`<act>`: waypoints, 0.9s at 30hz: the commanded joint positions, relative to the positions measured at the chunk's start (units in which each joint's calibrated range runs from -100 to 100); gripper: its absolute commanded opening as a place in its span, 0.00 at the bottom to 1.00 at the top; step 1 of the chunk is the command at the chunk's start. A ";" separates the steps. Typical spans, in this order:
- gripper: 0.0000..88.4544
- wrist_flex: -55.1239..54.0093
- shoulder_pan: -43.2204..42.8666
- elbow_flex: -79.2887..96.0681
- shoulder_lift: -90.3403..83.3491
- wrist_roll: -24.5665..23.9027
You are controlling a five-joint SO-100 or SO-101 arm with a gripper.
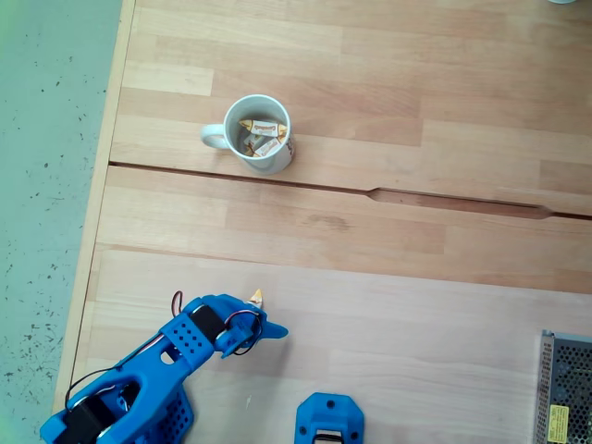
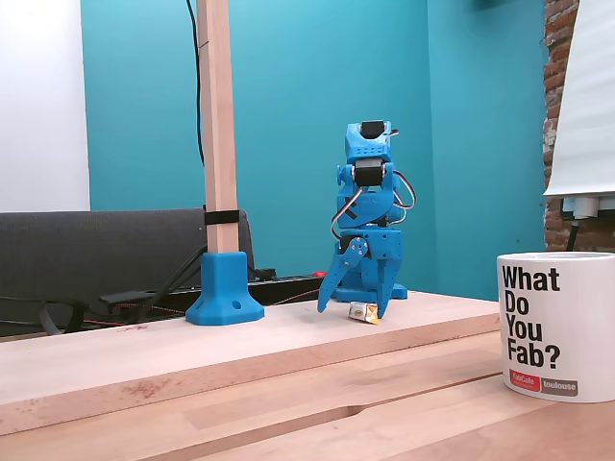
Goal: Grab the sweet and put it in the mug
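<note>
My gripper point(image 2: 357, 307) is down at the bench point(image 1: 388, 305), near its front-left corner as the top-down fixed view shows it. My fingers stand apart on either side of the sweet point(image 2: 363, 312), which lies on the wood between them. In the side-on fixed view one finger is angled out to the left and the other comes down just at the sweet's right end, and I cannot tell whether either fingertip touches it. From above, the sweet point(image 1: 256, 297) shows only as a yellow twisted end peeking out past my gripper point(image 1: 263, 316) — the rest is hidden under my blue fingers.

The mug point(image 1: 260, 134) stands upright well away toward the far side of the bench, beyond the long seam that runs across the boards, its handle pointing to the left edge in the top-down view. It already holds a couple of wrapped sweets point(image 1: 262, 135), so some of this job looks done.

For this sweet, I judge I am at the grasp — positioned, spread, but not yet closed on it. Left to do: pinch it, lift it clear of the wood, carry it across the seam to above the mug's rim, and let go. In the side-on view the mug point(image 2: 557, 327) sits close to the camera at the right edge.
</note>
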 commanded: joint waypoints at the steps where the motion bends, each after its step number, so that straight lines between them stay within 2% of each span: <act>1: 0.44 -0.48 -0.51 0.49 1.58 0.00; 11: 0.42 -0.48 -0.51 0.04 1.66 0.10; 20: 0.20 -0.40 -0.51 0.13 1.58 0.00; 27: 0.07 -0.40 -0.51 0.04 1.58 0.24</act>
